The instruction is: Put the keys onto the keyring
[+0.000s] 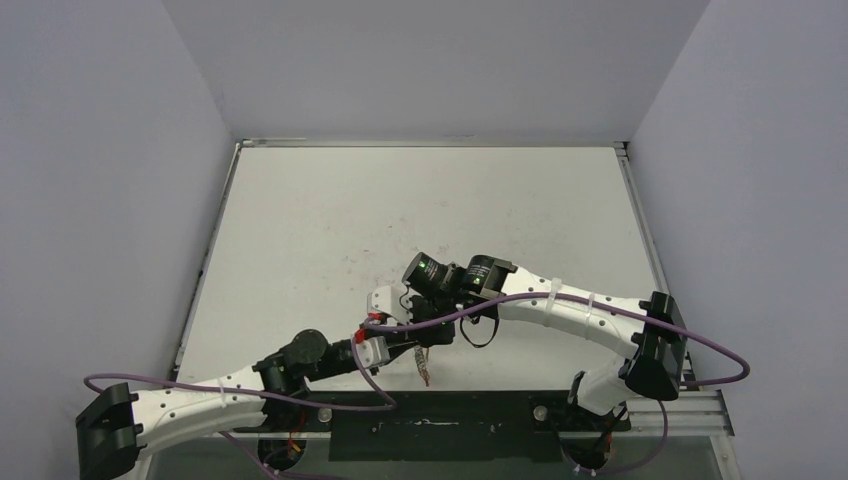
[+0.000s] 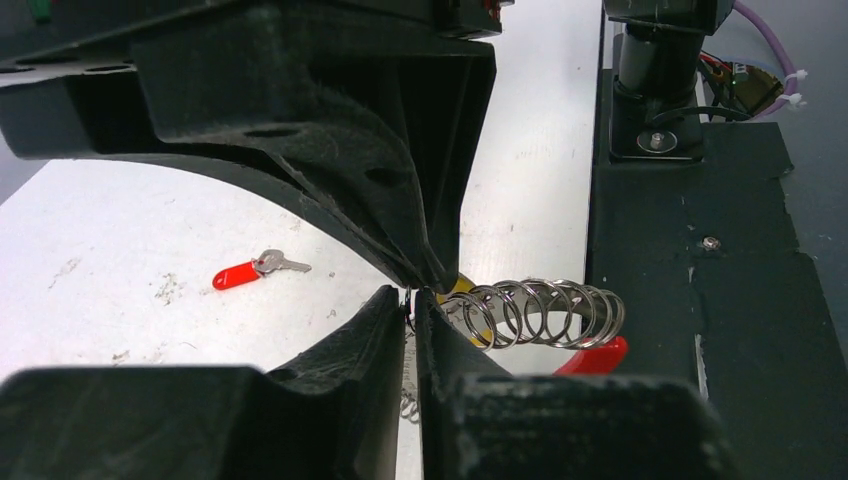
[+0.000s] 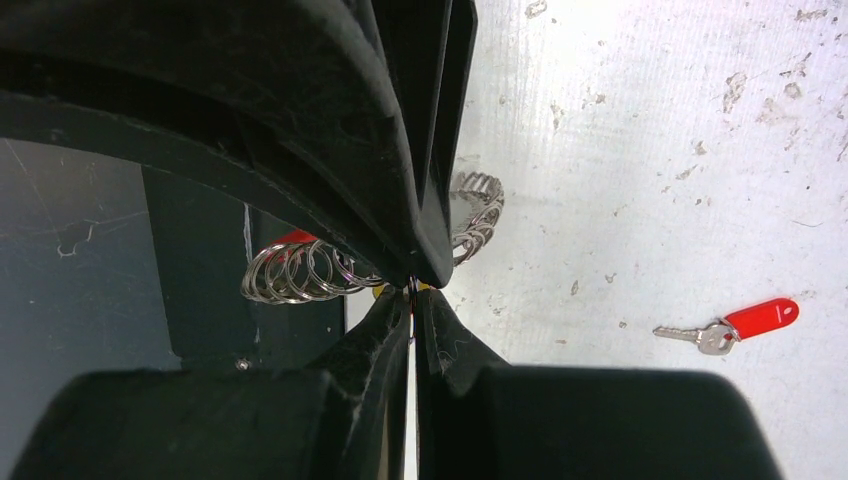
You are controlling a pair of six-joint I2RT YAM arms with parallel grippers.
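Note:
My two grippers meet tip to tip just above the table's near edge. The left gripper is shut on a thin wire end of the keyring, a silvery coil. The right gripper is shut too, and the yellow key head shows right behind its tips. The grip itself is hidden. In the top view the keyring hangs below both grippers. The red-headed key lies alone on the table, also seen in the right wrist view as the red key.
A black base plate runs along the near edge, carrying the right arm's base. Purple cables loop along both arms. Grey walls close in the white, scuffed table on three sides.

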